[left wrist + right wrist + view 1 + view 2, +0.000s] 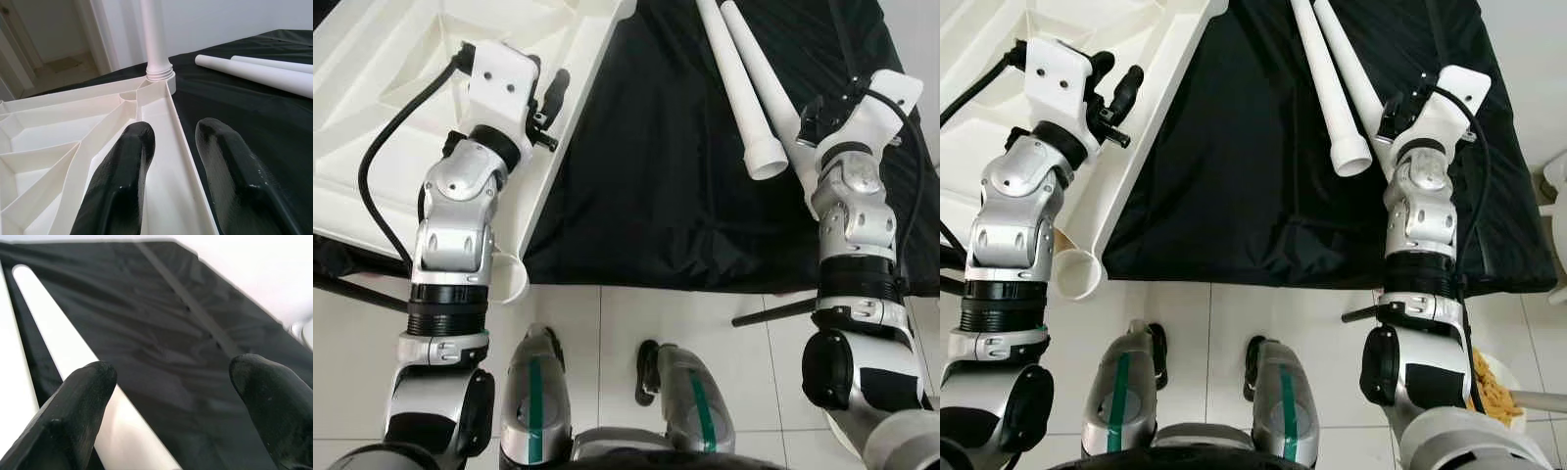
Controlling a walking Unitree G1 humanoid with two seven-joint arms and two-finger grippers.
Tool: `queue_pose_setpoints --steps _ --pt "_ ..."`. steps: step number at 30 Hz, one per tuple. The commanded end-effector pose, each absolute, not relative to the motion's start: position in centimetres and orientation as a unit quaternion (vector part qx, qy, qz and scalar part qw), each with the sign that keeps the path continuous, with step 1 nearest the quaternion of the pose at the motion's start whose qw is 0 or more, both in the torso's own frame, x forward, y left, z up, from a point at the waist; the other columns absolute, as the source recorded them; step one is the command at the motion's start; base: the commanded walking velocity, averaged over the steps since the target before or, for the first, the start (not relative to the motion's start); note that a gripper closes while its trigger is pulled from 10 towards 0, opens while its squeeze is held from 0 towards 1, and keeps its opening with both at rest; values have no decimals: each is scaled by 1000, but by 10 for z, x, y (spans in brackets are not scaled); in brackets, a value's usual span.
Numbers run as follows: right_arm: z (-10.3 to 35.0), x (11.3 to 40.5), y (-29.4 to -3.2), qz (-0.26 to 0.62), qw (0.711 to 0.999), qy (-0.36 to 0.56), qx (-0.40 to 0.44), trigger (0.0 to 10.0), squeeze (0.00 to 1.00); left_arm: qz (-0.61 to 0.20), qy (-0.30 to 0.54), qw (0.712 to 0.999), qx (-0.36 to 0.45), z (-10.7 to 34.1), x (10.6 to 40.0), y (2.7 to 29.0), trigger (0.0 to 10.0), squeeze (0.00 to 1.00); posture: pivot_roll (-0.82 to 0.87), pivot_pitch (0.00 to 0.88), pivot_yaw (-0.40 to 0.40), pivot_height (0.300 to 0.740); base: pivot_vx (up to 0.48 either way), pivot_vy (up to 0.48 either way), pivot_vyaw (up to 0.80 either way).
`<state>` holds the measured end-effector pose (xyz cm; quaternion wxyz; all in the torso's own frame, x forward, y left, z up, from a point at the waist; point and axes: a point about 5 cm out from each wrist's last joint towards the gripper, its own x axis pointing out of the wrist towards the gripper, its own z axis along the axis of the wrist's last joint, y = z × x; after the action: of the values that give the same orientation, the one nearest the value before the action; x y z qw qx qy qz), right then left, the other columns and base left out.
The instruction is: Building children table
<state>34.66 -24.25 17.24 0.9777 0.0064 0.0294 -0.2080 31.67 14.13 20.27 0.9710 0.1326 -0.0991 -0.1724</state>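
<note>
The white tabletop (372,108) lies upside down, ribs up, at the left on a black cloth (656,176). One white leg (154,44) stands upright in its far corner socket. Two more loose white legs (741,93) (781,108) lie side by side on the cloth at the right. My left gripper (548,98) hovers open over the tabletop's right rim (183,147), its fingers (122,171) straddling that rim. My right gripper (808,117) is open just beside the nearer loose leg (63,347), with nothing between its fingers (264,391).
A round white tube (1077,276) sticks out at the tabletop's near corner. Tiled floor (626,333) lies in front of the cloth, with a black rod (773,313) by my right side. A bowl (1498,392) sits at the lower right. A doorway (54,54) opens beyond the tabletop.
</note>
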Motion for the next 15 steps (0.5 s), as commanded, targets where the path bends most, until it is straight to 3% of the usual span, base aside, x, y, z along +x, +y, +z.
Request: queue_pose_setpoints --steps 1,15 --pt "170 346 -249 -220 974 46 14 10000 0 -131 -103 978 130 204 316 145 10000 0 52 85 -84 740 0 0 0" --pt "160 350 -244 -170 972 155 38 10000 0 -130 -119 977 119 216 313 142 10000 0 50 72 -95 740 0 0 0"
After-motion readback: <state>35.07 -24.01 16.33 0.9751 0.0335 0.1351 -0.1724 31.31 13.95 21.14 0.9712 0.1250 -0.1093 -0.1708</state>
